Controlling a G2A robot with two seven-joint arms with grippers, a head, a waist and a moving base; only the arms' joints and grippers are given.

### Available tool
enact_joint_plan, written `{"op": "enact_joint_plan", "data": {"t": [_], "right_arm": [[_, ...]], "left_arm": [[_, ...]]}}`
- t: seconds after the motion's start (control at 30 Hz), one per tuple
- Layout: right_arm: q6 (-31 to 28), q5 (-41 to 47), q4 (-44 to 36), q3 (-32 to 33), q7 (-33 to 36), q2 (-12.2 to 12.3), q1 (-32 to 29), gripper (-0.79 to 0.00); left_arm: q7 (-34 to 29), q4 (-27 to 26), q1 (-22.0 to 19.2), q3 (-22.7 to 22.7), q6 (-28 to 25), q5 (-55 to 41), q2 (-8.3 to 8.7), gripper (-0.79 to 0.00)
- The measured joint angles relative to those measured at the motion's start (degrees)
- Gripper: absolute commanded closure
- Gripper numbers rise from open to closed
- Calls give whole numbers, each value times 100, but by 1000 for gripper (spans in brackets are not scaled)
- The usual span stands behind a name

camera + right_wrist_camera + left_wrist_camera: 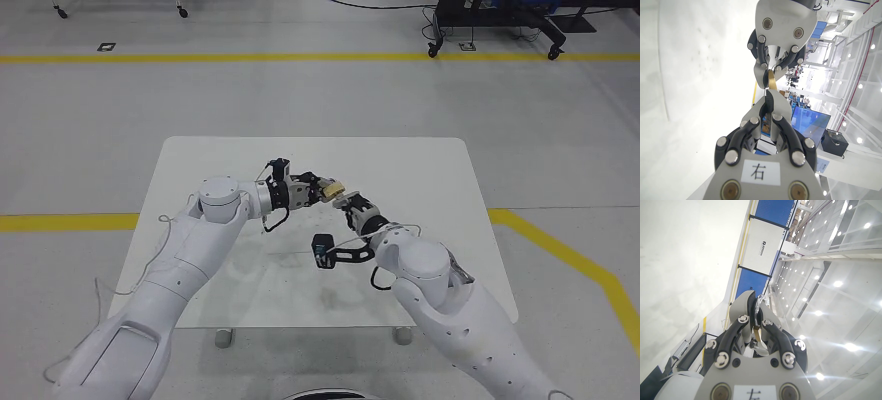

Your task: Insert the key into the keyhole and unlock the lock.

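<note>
Since the key must enter the keyhole in the air, the left gripper [757, 307] clamps the lock [757, 332] steady above the table [200, 160], while the right gripper [770, 96], pinched closed, stands just at its brass body, key hidden.

Key hidden within right hand [767, 95]; left hand [756, 306] covers lock [757, 332] body.

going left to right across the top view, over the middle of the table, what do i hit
left gripper → lock, held by that gripper → right gripper, meeting the lock from the other side
</note>
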Motion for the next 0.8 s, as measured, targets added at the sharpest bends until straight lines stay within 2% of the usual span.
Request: {"op": "enact_joint_plan", "data": {"t": [0.17, 0.33, 0.43, 0.47, 0.5, 0.6, 0.8], "right_arm": [[284, 134, -213, 237, -497, 65, -272, 0], [738, 283, -425, 732, -1195, 185, -776, -89], [1111, 644, -397, 1167, -1835, 257, -1104, -366], [1231, 785, -358, 1351, -2091, 285, -1222, -622], [1297, 858, -335, 1482, -2254, 306, -1304, -785], [1397, 845, -366, 1790, -2518, 361, -1519, -785], [1397, 822, -377, 1802, -2512, 363, -1525, -785]], "left_arm": [[151, -57, 69, -123, -286, 2, 8, 0], [452, -369, 337, -342, -944, 122, 58, 0], [451, -698, 686, -475, -1276, 148, 110, 0], [413, -836, 824, -518, -1293, 160, 133, 0], [396, -945, 917, -554, -1285, 164, 149, 0], [389, -1029, 985, -582, -1268, 166, 162, 0], [392, -1012, 975, -578, -1269, 166, 161, 0]]}}
